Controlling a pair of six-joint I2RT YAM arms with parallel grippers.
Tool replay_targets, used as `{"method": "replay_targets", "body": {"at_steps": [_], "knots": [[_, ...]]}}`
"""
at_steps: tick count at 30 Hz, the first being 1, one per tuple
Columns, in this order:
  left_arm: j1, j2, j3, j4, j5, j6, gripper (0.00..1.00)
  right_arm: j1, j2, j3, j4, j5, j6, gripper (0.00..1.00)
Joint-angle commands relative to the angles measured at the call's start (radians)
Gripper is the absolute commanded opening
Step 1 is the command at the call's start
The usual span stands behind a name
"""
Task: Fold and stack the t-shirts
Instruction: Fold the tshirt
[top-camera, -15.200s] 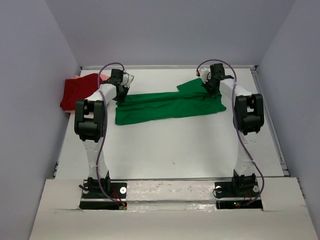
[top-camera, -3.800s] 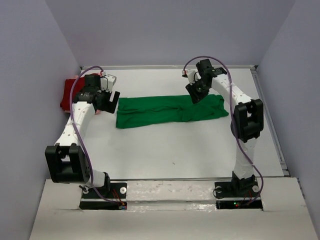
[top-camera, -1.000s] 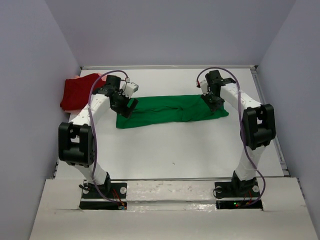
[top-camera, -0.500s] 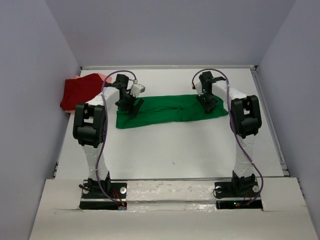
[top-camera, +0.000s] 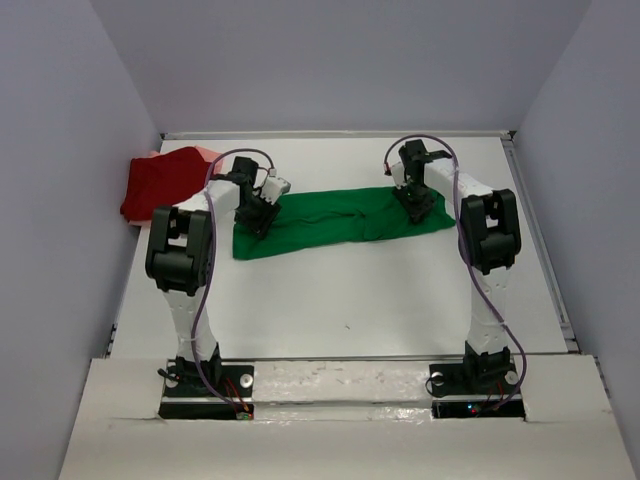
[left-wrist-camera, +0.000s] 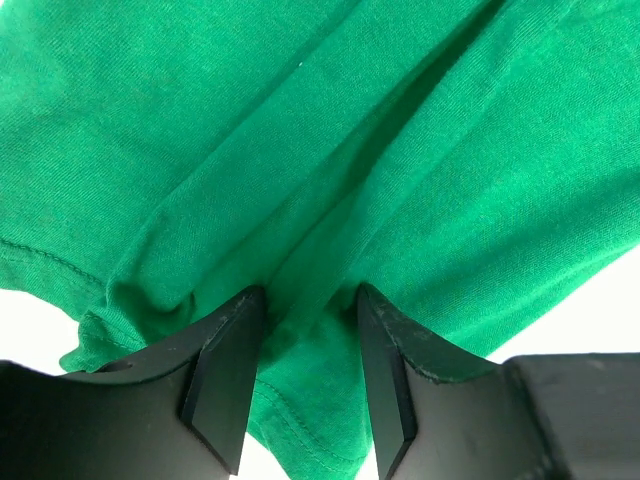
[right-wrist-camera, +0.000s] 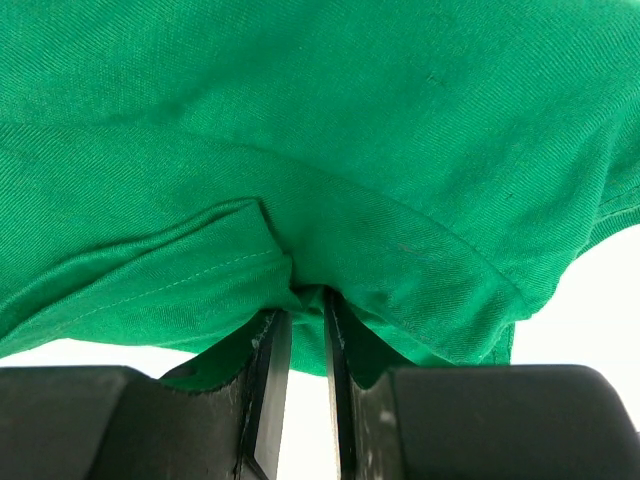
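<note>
— What lies on the white surface (top-camera: 340, 300)?
— 3 pieces of cloth. A green t-shirt (top-camera: 330, 222), folded into 1 long band, stretches left to right across the far half.
— And the others?
— A dark red t-shirt (top-camera: 160, 182), bunched at the far left edge, near the band's left end. Pale pink cloth (top-camera: 146, 157) peeks out behind it.

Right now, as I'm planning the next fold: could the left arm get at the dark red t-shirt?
Probably yes: the dark red t-shirt lies uncovered to the left of the left hand, nothing between. But its jaws straddle a fold of the green t-shirt.
</note>
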Motion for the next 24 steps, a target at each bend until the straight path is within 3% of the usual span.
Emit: {"method": "replay_targets", "body": {"at_steps": [1,8,11,18,24], "knots": [[-0.01,-0.002,-0.063,-0.046,-0.02,-0.009,0.53,-0.006,0.028,0.015,-0.002,-0.008,-0.012,0.25],[-0.033,-0.027,-0.126,-0.075,-0.027,-0.014,0.51,-0.017,0.114,0.164,-0.063,-0.066,-0.008,0.26],[-0.049,-0.061,-0.167,-0.1,0.001,-0.002,0.49,-0.017,0.198,0.319,-0.132,-0.154,0.006,0.26],[-0.064,-0.136,-0.215,-0.206,0.075,0.021,0.49,-0.026,0.356,0.616,-0.2,-0.197,-0.008,0.27],[-0.15,-0.159,-0.245,-0.264,0.11,0.038,0.41,-0.026,0.369,0.647,-0.14,-0.27,-0.041,0.29]]}}
